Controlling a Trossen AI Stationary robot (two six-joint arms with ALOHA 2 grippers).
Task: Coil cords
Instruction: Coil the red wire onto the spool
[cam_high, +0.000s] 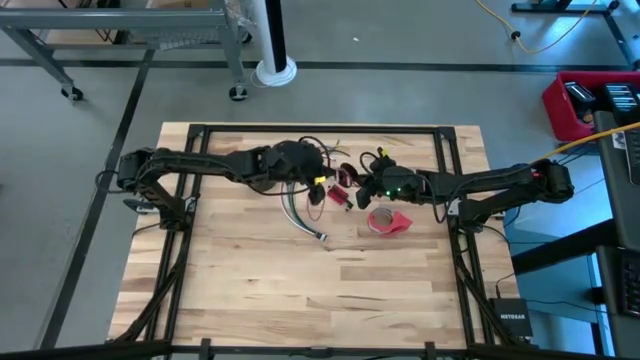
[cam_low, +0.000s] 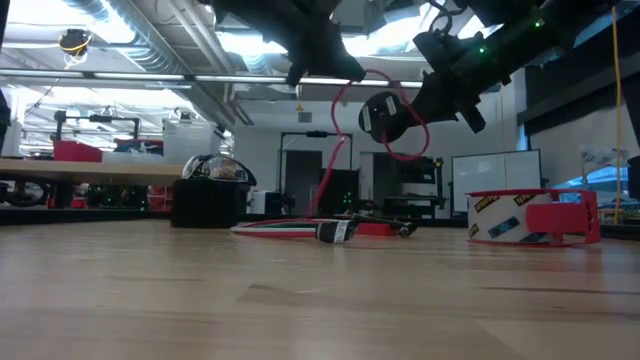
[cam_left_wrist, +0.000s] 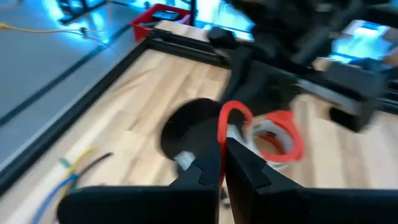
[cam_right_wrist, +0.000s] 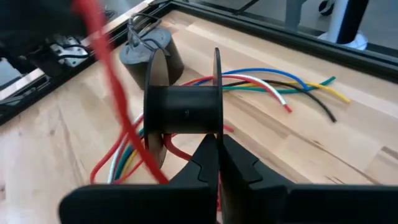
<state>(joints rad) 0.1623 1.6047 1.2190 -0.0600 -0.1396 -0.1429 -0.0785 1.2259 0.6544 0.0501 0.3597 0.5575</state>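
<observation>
Both grippers are up over the butcher-block table (cam_high: 300, 290), mid-rear. Left gripper (cam_left_wrist: 222, 163) has its fingers pinched together on a thin red wire (cam_left_wrist: 231, 112), which arcs in a glossy loop. Right gripper (cam_right_wrist: 217, 163) is clamped on the rim of a black plastic spool (cam_right_wrist: 183, 112) with flat round flanges, hanging in the air. Multicolour wire bundle (cam_right_wrist: 273, 81) lies flat on the wood. Red tape roll (cam_high: 390, 221) sits near it.

Robotics lab or workshop. Concrete floor (cam_high: 400, 40), exposed ceiling ducts (cam_low: 120, 20), equipment benches (cam_low: 60, 170) behind. Butcher-block tabletop (cam_high: 300, 290) inside a metal frame.
</observation>
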